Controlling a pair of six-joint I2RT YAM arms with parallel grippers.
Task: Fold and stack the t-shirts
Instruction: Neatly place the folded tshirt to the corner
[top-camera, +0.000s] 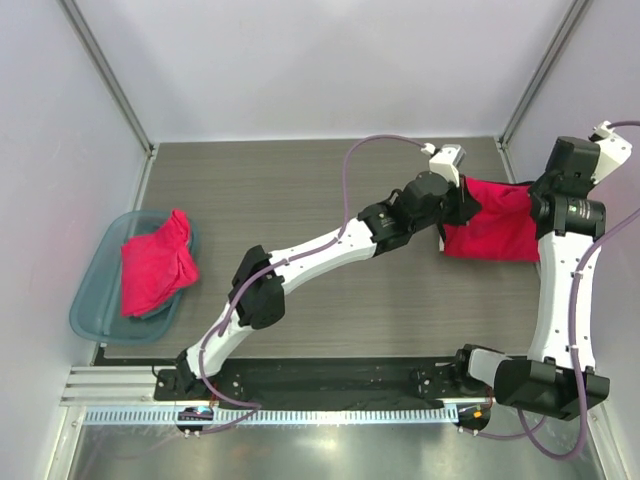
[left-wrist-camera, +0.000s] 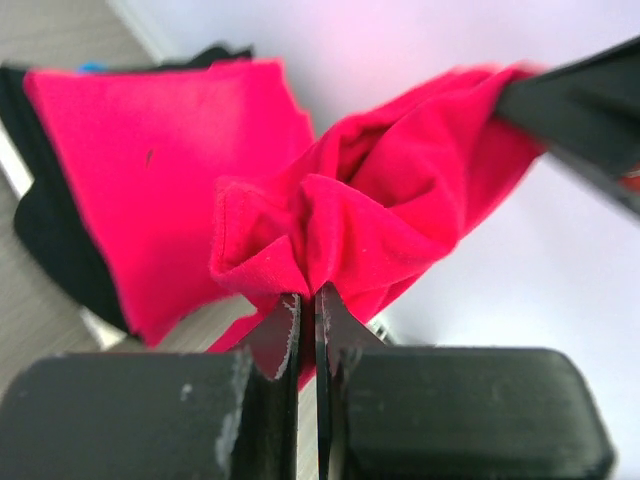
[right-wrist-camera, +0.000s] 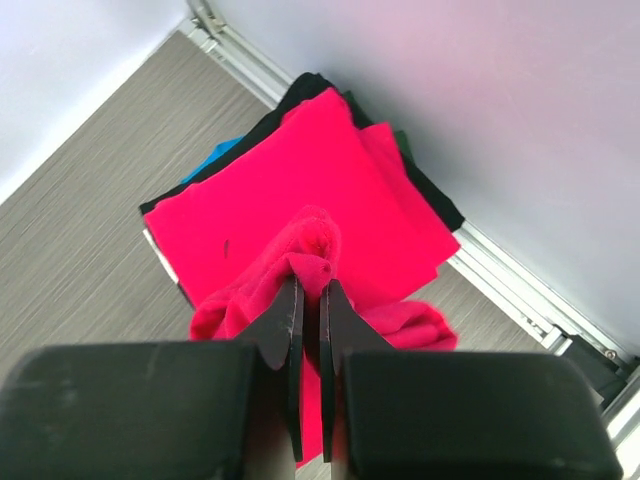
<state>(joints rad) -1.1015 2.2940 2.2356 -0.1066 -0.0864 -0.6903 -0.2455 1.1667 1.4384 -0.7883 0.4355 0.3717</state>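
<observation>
The held red t-shirt hangs at about 2 o'clock over the table, stretched between both arms. The left gripper has its jaws pressed together on a bunched fold at the shirt's 9 o'clock end. The right gripper is likewise clamped on a ridge of red cloth at the 3 o'clock end. The shirt's long axis therefore runs roughly 9 to 3 from above, with slack cloth sagging toward 6 o'clock.

What the next move turns on is the stack of folded shirts: red on top, with black and a sliver of blue beneath. It sits against the wall rail beneath the held shirt and both grippers. The right arm looks nearer to it, while the left arm reaches far across from its base.

A crumpled red t-shirt lies in a teal tub at 9 o'clock, well apart from both grippers.
</observation>
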